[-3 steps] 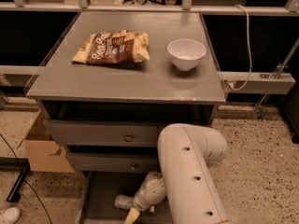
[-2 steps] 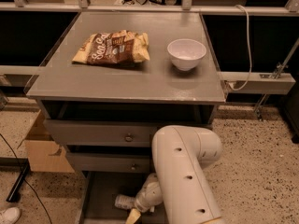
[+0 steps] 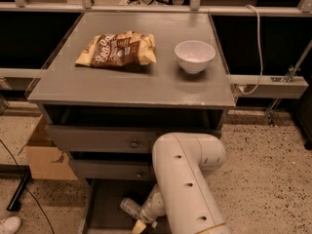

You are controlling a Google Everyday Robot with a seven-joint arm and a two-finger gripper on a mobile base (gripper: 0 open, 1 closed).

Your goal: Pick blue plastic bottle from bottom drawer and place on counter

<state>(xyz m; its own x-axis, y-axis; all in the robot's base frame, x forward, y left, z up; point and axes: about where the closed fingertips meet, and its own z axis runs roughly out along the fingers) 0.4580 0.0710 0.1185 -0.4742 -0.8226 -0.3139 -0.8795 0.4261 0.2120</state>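
We see the arm [image 3: 187,184] bent down in front of the cabinet, its thick white link covering the right part of the drawer fronts, and its tool [image 3: 140,224] reaching low into the open bottom drawer [image 3: 105,201] near the lower edge of the view. The blue plastic bottle [image 3: 128,206] lies on its side on the floor of that drawer, just left of the wrist and right beside the tool. We cannot tell whether the two touch, since the arm hides most of the tool, which is still mostly open but closing. Above the open tray we see two closed grey drawers, the upper drawer [image 3: 97,139] and the middle drawer [image 3: 107,169], each with a small round knob. The grey worktop [image 3: 146,84] carries a brown chip bag [image 3: 117,50] lying flat towards its back left and a white bowl [image 3: 195,56] standing upright towards its back right, the two well apart. A cardboard box [image 3: 46,155] sits on the speckled floor [image 3: 268,169] to the left of the cabinet, and a white cable [image 3: 257,43] hangs down behind the right edge of the worktop.
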